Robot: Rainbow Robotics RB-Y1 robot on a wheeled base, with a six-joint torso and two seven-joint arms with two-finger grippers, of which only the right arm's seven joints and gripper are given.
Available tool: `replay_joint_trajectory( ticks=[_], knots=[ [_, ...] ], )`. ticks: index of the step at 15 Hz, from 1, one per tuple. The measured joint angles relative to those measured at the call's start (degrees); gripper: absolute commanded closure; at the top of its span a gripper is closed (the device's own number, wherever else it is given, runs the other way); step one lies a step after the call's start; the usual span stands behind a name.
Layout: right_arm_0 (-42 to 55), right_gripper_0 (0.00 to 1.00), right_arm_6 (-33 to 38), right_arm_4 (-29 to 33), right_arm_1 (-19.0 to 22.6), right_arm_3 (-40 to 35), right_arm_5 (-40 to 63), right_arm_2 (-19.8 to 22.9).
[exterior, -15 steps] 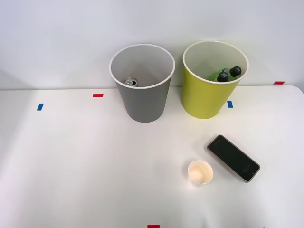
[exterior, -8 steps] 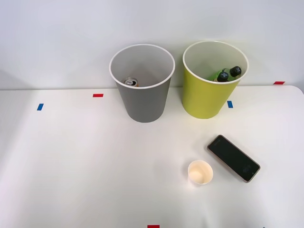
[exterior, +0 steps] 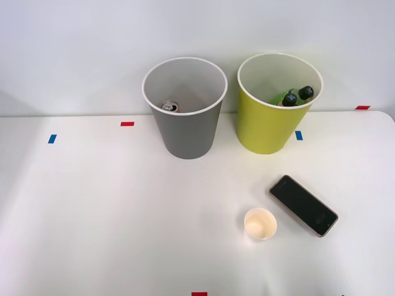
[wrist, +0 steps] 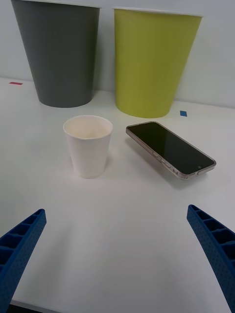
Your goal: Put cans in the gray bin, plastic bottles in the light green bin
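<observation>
Can (exterior: 170, 106) is lying in gray bin (exterior: 185, 132), bottles (exterior: 296, 95) in light green bin (exterior: 271, 126) — light, thin-walled, slippery; to be gripped mid-body. Right gripper (wrist: 117, 259) is being held w/ fingers wide apart — nothing clamped.

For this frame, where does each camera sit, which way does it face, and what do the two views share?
Front view: high above the table, looking forward and down into the gray bin and light green bin; no robot body seen.
Right wrist view: low near the tabletop, facing the bins' sides; the open claw frames its bottom corners.
Shared: both bins, the paper cup and the phone.
</observation>
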State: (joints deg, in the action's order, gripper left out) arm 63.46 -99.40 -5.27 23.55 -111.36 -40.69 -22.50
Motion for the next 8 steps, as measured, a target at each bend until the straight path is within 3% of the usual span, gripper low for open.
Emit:
replay_joint_trajectory(
  ticks=[8],
  knots=[
    [0.0, 0.00, 0.0, 0.0, 0.0, 0.0, 0.0, 0.0]
  ],
)
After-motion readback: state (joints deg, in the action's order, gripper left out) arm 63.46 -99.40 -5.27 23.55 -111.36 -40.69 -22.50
